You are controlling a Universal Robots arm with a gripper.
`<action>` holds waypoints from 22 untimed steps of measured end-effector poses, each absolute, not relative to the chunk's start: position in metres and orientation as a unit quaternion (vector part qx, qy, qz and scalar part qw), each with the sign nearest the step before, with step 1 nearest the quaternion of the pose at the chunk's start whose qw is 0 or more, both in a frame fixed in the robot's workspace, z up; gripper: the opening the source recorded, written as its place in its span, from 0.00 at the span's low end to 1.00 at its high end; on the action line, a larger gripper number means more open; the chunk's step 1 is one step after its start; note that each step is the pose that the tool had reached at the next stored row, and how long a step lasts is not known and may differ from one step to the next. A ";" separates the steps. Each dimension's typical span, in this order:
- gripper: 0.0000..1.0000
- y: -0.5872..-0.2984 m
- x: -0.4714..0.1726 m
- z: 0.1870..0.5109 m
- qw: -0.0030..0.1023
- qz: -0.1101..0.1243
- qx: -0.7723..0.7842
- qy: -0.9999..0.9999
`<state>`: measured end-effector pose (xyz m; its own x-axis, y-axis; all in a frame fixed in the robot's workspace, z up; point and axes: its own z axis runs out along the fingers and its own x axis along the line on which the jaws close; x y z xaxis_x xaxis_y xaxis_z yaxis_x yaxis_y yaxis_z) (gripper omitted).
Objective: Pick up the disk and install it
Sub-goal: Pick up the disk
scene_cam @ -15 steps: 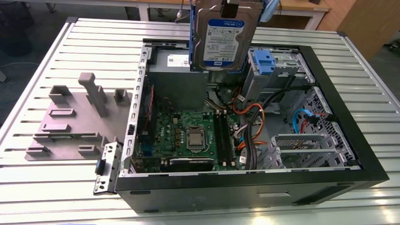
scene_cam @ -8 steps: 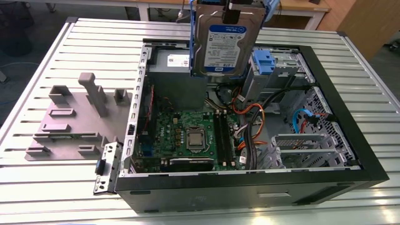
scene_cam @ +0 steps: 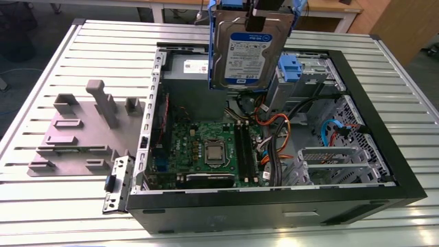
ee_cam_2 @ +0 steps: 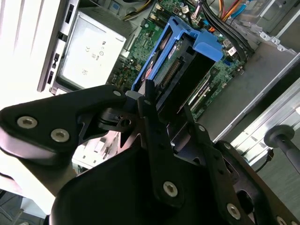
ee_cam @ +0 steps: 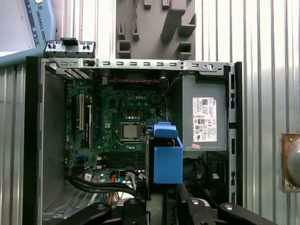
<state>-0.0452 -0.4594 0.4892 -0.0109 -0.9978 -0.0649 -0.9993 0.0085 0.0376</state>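
Note:
The disk [scene_cam: 243, 51] hangs upright above the open computer case [scene_cam: 274, 203], a silver drive with a blue-and-white label in a blue carrier bracket. My gripper [scene_cam: 262, 14] grips it from above at its top edge, shut on it. In the second wrist view the disk [ee_cam_2: 187, 65] is edge-on, its connector facing the camera, held between the black fingers [ee_cam_2: 149, 101] over the motherboard. In the first wrist view the blue carrier [ee_cam: 167, 161] hangs just beyond the gripper [ee_cam: 161, 206], above the case's interior next to the power supply.
Inside the case lie the green motherboard [scene_cam: 205, 146], the grey power-supply box [ee_cam: 205, 119] with a white sticker, loose cables [scene_cam: 312, 110] and a drive bay with another blue tab [scene_cam: 290, 67]. A grey slotted fixture [scene_cam: 82, 128] sits on the slatted table [scene_cam: 41, 206] at the exterior view's left.

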 end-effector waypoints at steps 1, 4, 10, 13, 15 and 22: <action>0.35 -0.460 -0.045 0.489 0.010 0.036 -0.703 0.710; 0.35 -0.460 -0.045 0.489 0.010 0.036 -0.703 0.710; 0.35 -0.460 -0.045 0.489 0.010 0.036 -0.703 0.710; 0.35 -0.461 -0.044 0.489 0.010 0.036 -0.703 0.710; 0.35 -0.464 -0.043 0.489 0.010 0.036 -0.703 0.710; 0.35 -0.471 -0.040 0.489 0.010 0.036 -0.703 0.710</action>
